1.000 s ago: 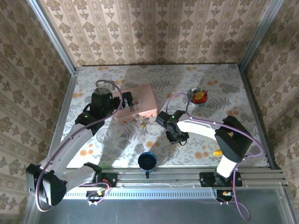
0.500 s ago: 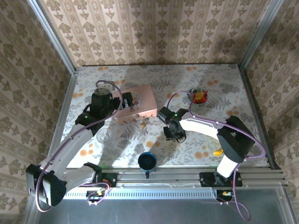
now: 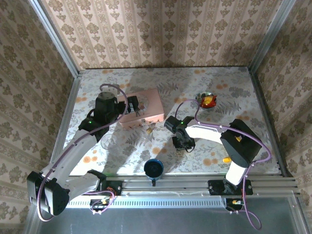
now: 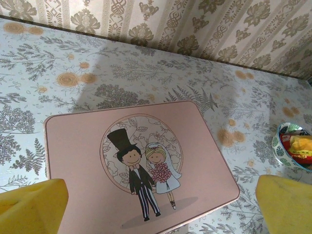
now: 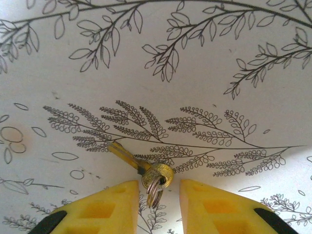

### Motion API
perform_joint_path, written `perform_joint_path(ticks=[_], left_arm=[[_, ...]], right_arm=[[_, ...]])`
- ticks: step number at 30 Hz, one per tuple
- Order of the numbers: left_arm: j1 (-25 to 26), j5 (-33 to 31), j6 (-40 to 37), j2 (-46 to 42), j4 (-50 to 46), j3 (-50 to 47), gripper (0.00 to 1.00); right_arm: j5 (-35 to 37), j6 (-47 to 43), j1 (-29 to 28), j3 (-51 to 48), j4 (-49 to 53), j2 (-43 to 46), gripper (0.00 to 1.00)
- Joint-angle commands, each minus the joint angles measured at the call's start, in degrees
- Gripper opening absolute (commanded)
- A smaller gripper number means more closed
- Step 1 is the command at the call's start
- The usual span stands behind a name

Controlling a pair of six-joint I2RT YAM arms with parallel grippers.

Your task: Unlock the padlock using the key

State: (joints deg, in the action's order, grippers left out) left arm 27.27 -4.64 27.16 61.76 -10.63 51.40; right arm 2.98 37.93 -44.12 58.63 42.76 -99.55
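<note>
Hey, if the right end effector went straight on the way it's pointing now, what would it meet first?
Most likely the key, lying on the table just ahead of the right end effector, between its parted jaws. How far off it lies is hard to judge.

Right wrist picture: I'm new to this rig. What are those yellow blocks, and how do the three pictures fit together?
The yellow blocks are fingers of the right gripper, seen by a camera on that wrist. Between them, with the jaws apart, the key lies on the table, not yet gripped. The overhead picture shows both arms from above and behind. The left wrist picture looks down past the left gripper, wide open and holding nothing, at the pink box. A bowl of small things stands to its right.
</note>
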Motion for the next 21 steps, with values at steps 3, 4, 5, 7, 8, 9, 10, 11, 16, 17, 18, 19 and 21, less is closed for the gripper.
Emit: perform_joint_path(ticks=[3,4,5,7,8,9,10,11,16,17,18,19,21], left_arm=[[-0.54,0.78,-0.8,-1.19,0.81,-0.88,1.0],[-0.56,0.78,-0.87,-1.28,0.79,-0.9,1.0],[-0.58,0.78,-0.8,-1.33,0.81,-0.99,1.0],[-0.59,0.69,-0.79,-1.39,0.75,-0.95,1.0],[-0.59,0.69,-0.78,-1.46,0.79,-0.97,1.0],[-0.55,0.69,-0.77,-1.48,0.79,-0.87,1.0],[-0.55,0.69,-0.69,-1.44,0.75,-0.86,1.0],[-0.55,0.69,-0.57,-1.46,0.7,-0.8,1.0],[-0.55,1.13,-0.05,-1.12,0.11,-0.47,1.0],[-0.64,1.37,0.07,-0.92,-0.15,-0.29,1.0],[-0.74,1.76,0.24,-0.7,-0.49,-0.13,1.0],[-0.73,2.11,0.29,-0.52,-0.76,0.13,1.0],[-0.73,3.21,0.48,-0.26,-1.06,0.44,1.0]], right_arm=[[1.27,0.09,0.24,-1.15,-0.11,-1.46,0.19],[1.44,-0.1,0.3,-1.37,-0.22,-1.44,0.17],[1.63,-0.37,0.39,-1.4,-0.25,-1.45,0.14],[2.34,-1.36,0.5,-1.54,-0.37,-1.14,0.09],[2.61,-1.97,0.52,-1.52,-0.55,-0.9,0.06],[3.01,-2.84,0.6,-1.62,-0.73,-0.47,0.02],[3.43,-3.53,0.55,-1.7,-0.9,0.05,0.0],[3.85,-4.63,0.58,-1.89,-1.22,0.91,0.0],[6.4,-10.33,0.5,-3.06,-3.42,7.02,0.0],[6.8,-11.71,0.52,-3.25,-3.99,8.63,0.0],[7.16,-13.3,0.44,-3.42,-4.53,10.27,0.0],[7.45,-14.48,0.49,-3.6,-4.96,11.68,0.0],[7.74,-17.26,0.55,-3.56,-5.71,14.94,0.0]])
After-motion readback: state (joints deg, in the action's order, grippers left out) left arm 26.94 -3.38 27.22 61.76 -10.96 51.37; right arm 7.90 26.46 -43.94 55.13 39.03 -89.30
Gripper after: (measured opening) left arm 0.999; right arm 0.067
